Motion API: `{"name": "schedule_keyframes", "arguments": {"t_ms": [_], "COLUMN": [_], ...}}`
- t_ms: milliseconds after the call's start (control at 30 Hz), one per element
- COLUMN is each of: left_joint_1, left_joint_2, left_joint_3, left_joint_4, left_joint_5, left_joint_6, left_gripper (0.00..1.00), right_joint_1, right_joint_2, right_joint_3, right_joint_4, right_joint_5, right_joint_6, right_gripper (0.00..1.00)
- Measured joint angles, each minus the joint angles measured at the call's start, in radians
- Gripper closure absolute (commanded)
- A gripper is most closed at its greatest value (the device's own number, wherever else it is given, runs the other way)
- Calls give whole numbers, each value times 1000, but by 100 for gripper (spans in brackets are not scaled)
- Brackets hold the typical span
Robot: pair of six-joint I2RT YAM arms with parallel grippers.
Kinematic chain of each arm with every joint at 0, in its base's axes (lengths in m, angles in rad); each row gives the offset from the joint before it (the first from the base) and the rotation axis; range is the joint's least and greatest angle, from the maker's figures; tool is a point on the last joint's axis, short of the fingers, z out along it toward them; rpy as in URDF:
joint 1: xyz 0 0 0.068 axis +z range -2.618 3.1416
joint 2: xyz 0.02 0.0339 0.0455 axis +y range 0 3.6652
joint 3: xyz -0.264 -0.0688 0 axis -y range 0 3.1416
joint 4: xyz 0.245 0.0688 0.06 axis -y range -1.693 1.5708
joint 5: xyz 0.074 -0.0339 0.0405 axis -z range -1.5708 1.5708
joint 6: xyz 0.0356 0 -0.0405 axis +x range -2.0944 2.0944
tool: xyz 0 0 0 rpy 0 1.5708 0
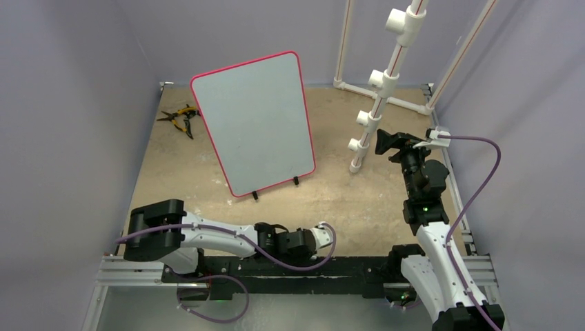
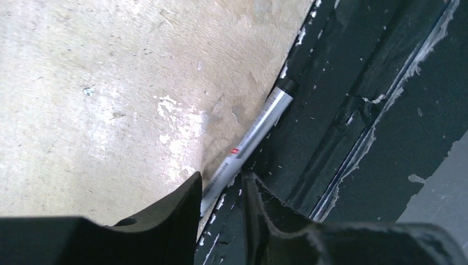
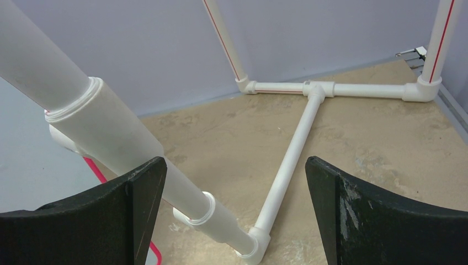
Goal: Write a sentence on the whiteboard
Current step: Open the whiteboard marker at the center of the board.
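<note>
Top view: the whiteboard [image 1: 256,124] stands on its black feet at the far middle of the table [image 1: 359,200], leaning back and turned slightly, its red rim unbroken all round. Yellow-handled pliers [image 1: 181,118] lie just left of its far edge. A white pipe frame [image 1: 383,81] rises just right of it, with bare tabletop between the two. The left arm [image 1: 227,234] lies low along the near edge, reaching right above the black rail [image 1: 276,265]. Its jaws cannot be made out from here. The right gripper [image 1: 388,143] is raised at the right side, close to the lower part of the slanted pipe and pointing left.

Left wrist view: the left gripper [image 2: 223,201] has its jaws narrow, one on each side of a silver marker [image 2: 251,132]. The marker lies in the seam where the tabletop meets the rail. One finger [image 2: 176,215] touches the barrel, while a strip of rail shows between the barrel and the other, so it is not clamped. Open tabletop spreads to the left, and the rail hems in the right.

Right wrist view: the jaws stand wide apart and hold nothing. The slanted pipe runs down just in front of the left finger. The board's red rim shows at the far left. Bare table lies ahead up to the frame's base pipes.
</note>
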Motion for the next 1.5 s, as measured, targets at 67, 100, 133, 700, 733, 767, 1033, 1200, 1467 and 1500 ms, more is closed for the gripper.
{"name": "schedule_keyframes", "arguments": {"t_ms": [67,100,133,700,733,767,1033,1200,1467,1500], "left_joint_1": [-6,-7,0,163,167,167,158,152,125,124], "left_joint_2": [0,0,3,91,91,91,47,7,10,10], "left_joint_3": [4,6,8,44,44,44,28,4,2,2], "left_joint_4": [-5,-8,-15,77,81,80,-1,-63,-69,-69], "left_joint_5": [-23,-51,-94,-322,-322,-321,-278,-252,-235,-235], "left_joint_6": [-28,-35,-51,-350,-355,-357,-371,-375,-376,-375], "left_gripper": [81,83,85,69,65,60,52,59,100,100], "right_joint_1": [0,0,0,0,0,0,0,0,0,0], "right_joint_2": [0,0,0,-4,-6,-8,-11,-11,-10,-10], "right_joint_3": [0,0,0,0,0,0,0,0,1,1], "right_joint_4": [0,0,0,0,0,0,0,0,-14,-15], "right_joint_5": [0,0,0,-2,-3,-3,-3,-3,1,1], "right_joint_6": [0,0,0,0,0,0,0,0,1,0], "right_gripper": [1,1,1,1,1,1,1,1,1,1]}}
